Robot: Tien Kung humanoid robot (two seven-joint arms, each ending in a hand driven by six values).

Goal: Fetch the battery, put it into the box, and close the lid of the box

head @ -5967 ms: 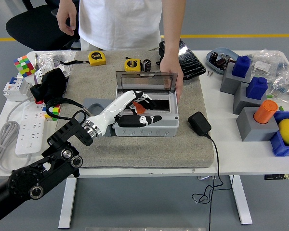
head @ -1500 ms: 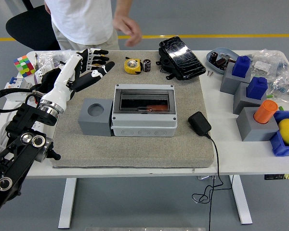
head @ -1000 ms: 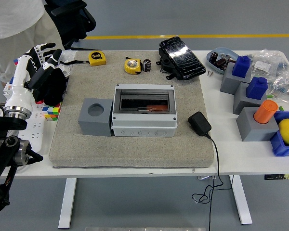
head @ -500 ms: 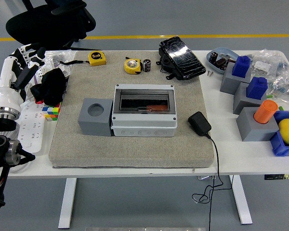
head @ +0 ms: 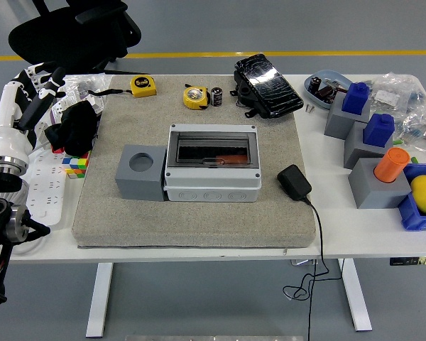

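A white counter (head: pixel 355 227) stood on grey floor; the grey plastic box (head: pixel 212 165), rigid, lid down, orange battery (head: pixel 231 158) inside; left robot hand (head: pixel 35 89) empty, fingers relaxed

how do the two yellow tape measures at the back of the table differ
The left tape measure sits on the grey mat near its back edge; the right tape measure lies on the mat, beside a small black battery. The left one shows a dark round label on its face; the right one shows a pale, shiny centre. The left one has a black strap trailing away; no such strap is plain on the right. Both are yellow, compact and untouched.
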